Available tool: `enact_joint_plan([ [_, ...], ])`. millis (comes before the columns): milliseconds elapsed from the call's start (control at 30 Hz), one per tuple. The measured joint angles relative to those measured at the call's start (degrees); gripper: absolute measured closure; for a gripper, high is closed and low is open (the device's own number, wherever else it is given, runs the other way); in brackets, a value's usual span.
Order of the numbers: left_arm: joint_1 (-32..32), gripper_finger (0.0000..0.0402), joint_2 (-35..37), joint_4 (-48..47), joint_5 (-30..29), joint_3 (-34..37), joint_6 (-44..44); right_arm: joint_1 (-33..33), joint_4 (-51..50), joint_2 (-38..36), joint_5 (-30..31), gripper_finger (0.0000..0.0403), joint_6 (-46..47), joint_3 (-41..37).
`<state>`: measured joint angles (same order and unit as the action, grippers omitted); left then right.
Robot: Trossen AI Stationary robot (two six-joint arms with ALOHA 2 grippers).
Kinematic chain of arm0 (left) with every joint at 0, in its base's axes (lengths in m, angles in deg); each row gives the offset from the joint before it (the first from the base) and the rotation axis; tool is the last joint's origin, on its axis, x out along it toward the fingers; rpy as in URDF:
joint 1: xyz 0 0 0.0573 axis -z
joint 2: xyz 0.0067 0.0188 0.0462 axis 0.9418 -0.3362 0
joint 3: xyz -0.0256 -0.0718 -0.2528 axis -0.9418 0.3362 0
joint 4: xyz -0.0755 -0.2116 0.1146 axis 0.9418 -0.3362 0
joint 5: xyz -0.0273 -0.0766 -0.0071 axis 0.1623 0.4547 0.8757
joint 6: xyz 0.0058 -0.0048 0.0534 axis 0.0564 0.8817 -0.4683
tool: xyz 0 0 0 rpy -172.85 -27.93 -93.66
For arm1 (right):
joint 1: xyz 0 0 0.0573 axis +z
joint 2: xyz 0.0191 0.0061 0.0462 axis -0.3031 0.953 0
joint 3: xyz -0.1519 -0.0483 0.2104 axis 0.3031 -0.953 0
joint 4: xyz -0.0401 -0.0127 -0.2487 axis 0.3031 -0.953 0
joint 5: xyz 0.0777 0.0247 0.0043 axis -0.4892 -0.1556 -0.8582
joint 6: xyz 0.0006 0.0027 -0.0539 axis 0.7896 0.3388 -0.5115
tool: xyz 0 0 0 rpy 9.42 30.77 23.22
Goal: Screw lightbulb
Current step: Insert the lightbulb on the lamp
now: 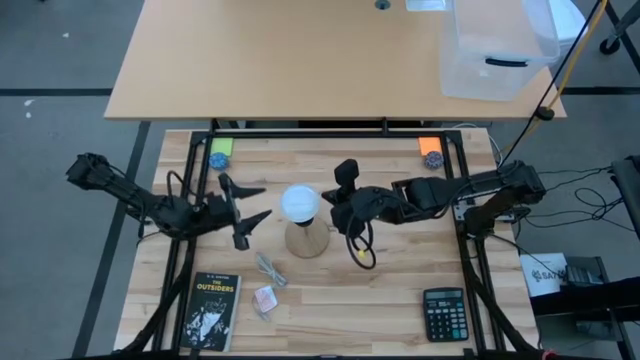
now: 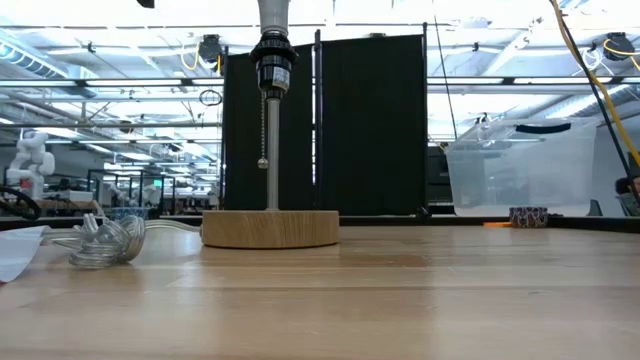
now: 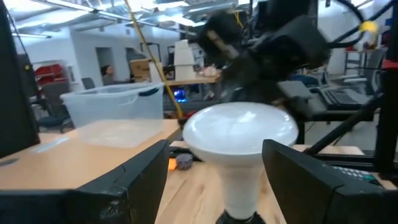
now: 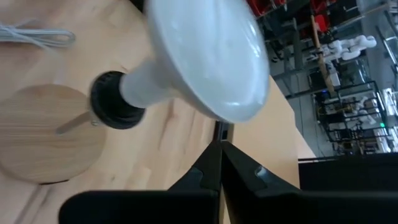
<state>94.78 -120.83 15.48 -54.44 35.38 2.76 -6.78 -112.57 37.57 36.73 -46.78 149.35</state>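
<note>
The lightbulb point(image 1: 299, 203) sits upright in the black socket point(image 4: 111, 99) at the top of a lamp stand point(image 1: 307, 240) in the middle of the wooden table point(image 1: 400, 300), its white globe facing up and its narrow neck going down into the socket. The stand has a round wooden base point(image 2: 270, 228), a thin metal post and a pull chain point(image 2: 264, 130) hanging beside the post. The left gripper point(image 1: 252, 203) is just left of the bulb with its two fingers spread wide; nothing is between them, and from the left wrist view the bulb stands a little way in front of the fingertips, framed by them but not touched. The right gripper point(image 1: 340, 208) is just right of the bulb with its fingers pressed together, holding nothing; the right wrist view shows the closed tips pointing at the globe from close by, apart from it. A clear plastic bin point(image 1: 495, 50) stands at the far right on the plain tabletop behind the work table; what is in it I cannot tell, beyond a dark mark at its near wall. On the near left of the wooden table lies a dark book point(image 1: 210, 312), with a bundle of clear cable point(image 1: 270, 268) and a small wrapped item point(image 1: 265, 298) to its right. A calculator point(image 1: 443, 313) lies at the near right. Two small round objects rest on coloured paper squares at the far edge, one on green point(image 1: 220, 152) at the left and one on orange point(image 1: 430, 152) at the right.
</note>
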Motion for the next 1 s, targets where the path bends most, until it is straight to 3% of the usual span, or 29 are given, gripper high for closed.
enact_joint_plan([
  [433, 0.0, 0.0138, -1.3, 1.0, 2.6, 0.0, 1.0, -3.0, 5.6, 0.5, -2.5, 0.0403, -5.5, 0.0],
  [1000, -4.3, 0.0138, -7.9, -3.0, 3.5, -4.3, 3.9, -2.6, 4.9, 0.5, -3.2, 0.0403, -5.7, 0.0],
])
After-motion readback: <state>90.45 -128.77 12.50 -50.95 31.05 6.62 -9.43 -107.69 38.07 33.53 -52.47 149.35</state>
